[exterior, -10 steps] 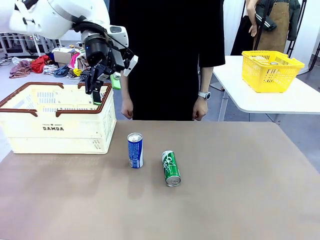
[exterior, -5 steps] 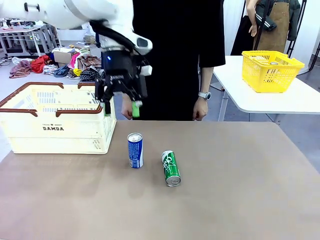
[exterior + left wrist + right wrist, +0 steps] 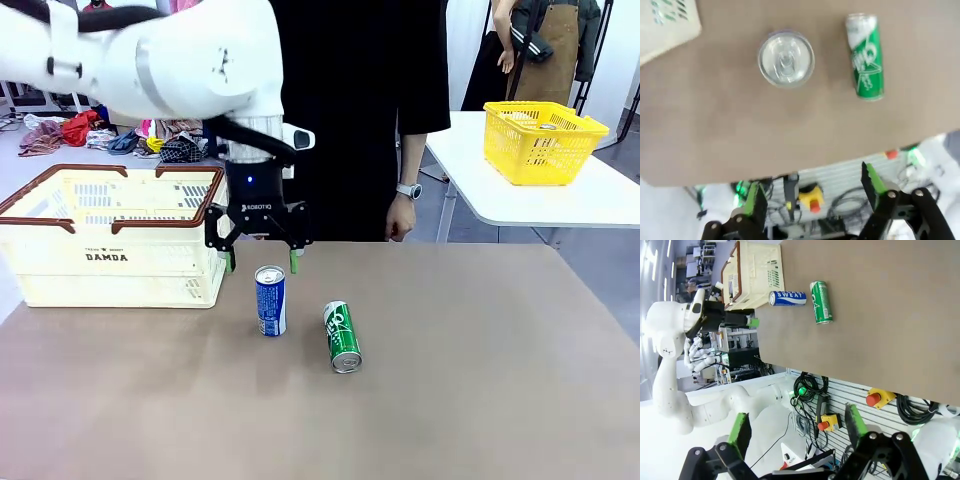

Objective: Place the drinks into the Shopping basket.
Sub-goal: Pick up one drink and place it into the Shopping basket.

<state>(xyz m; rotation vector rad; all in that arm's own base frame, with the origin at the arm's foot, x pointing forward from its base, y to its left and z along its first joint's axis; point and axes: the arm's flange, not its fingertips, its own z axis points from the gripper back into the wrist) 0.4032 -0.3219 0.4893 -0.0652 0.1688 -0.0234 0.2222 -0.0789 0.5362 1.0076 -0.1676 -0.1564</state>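
The left hand [image 3: 262, 260] hangs open just above the blue can [image 3: 270, 302], jaws spread wide and empty. The can stands upright on the counter [image 3: 450, 380], right below the hand. In the left wrist view the can's silver top [image 3: 786, 59] sits off toward one finger, not centred in the gap. The green can [image 3: 342, 336] lies on its side, just beyond the blue one on the hand's right and nearer the robot. The basket [image 3: 110, 270] stands close on the hand's left and has no can in it that I can see. The right hand [image 3: 796, 427] is open and empty too, held well back from both cans, past the counter's near edge.

Risks, as I judge them:
- If the hand drops off centre, a finger may clip the blue can's rim and topple this slim can.
- A toppled or pushed blue can may strike the green one, which would roll easily.
- A low carry could catch the can on the basket's brown rim.

Readable print:
- "DAMDA" on the basket's side.
- "ROBOTIQ" on the left hand's body.
- "SWEAT" on the blue can [image 3: 787, 297].
- The green can's white markings are not legible.
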